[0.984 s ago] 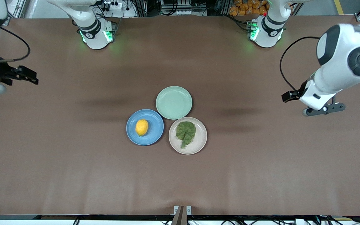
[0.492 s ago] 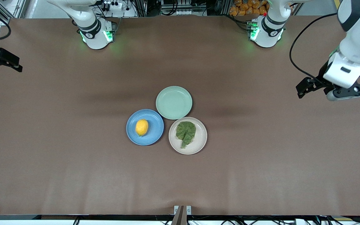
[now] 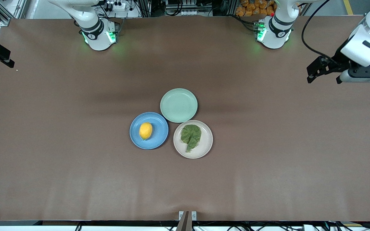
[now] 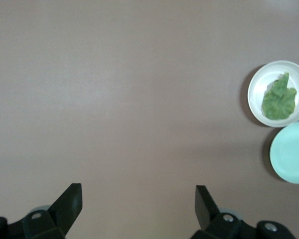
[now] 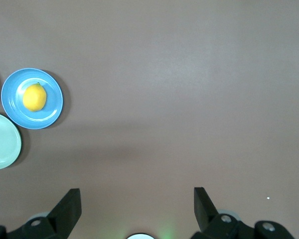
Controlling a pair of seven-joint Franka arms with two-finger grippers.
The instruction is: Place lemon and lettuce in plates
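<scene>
the beige plate (image 3: 204, 149) lies nearest the front camera, at the middle of the brown table (image 3: 75, 179). the lettuce (image 3: 190, 136) lies flat in this plate, its stem pointing toward the front camera. in the left wrist view the same plate (image 4: 256, 97) and leaf (image 4: 279, 99) are visible.

the blue plate (image 3: 159, 139) lies just beside the beige plate, toward the right arm's end of the table and slightly farther from the front camera. the two rims are close; contact cannot be confirmed. the lemon (image 3: 145, 130) rests in the blue plate, near its centre. the right wrist view shows the same plate (image 5: 52, 112) with the fruit (image 5: 34, 97) in it.

the mint-green plate (image 3: 178, 105) lies farther from the front camera than both other plates, its rim meeting or nearly meeting each of them. it holds nothing.

the left gripper (image 3: 313, 71) is raised over the table on the left arm's side, well apart from the plates. its fingers (image 4: 67, 204) are spread wide and hold nothing.

the right gripper (image 3: 0, 56) is raised over the table on the right arm's side, also well apart from the plates. its fingers (image 5: 67, 209) are spread wide and hold nothing.
</scene>
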